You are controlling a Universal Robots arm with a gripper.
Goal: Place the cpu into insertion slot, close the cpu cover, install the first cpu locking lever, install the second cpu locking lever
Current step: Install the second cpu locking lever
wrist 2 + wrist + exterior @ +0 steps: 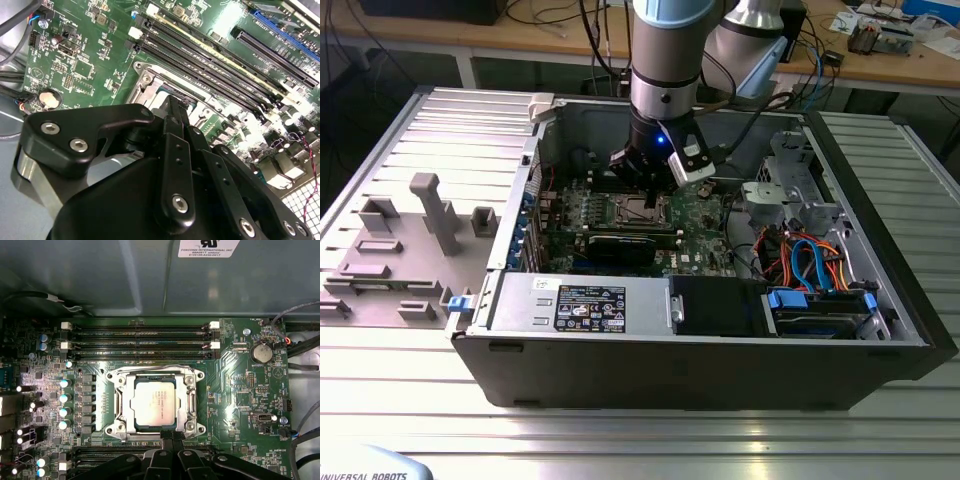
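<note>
The cpu (154, 401) sits flat in the insertion slot (119, 405), its silver-grey top square to the socket, and the cpu cover (187, 390) lies down around it as a silver frame with the chip showing through the cut-out. A thin wire lever (150, 368) runs along the socket's edge nearest the memory slots (140, 337). Right at the opposite edge of the socket, the end effector (171, 436) has its two black fingers pressed together into one narrow tip, gripping nothing that can be made out; the second wrist view shows the same tip (172, 102) down at the metal rim of the socket. Room is tight here: the long memory slots flank the socket on one side, more slots run just behind the fingers, and a row of capacitors (63, 397) lines a third side. Further out, a round coin battery (261, 351) sits on the green motherboard (235, 405). In the exterior view the arm (663, 60) drops straight into the open computer case (720, 380), whose walls fence the board all round, on a ribbed metal tabletop (650, 440).
</note>
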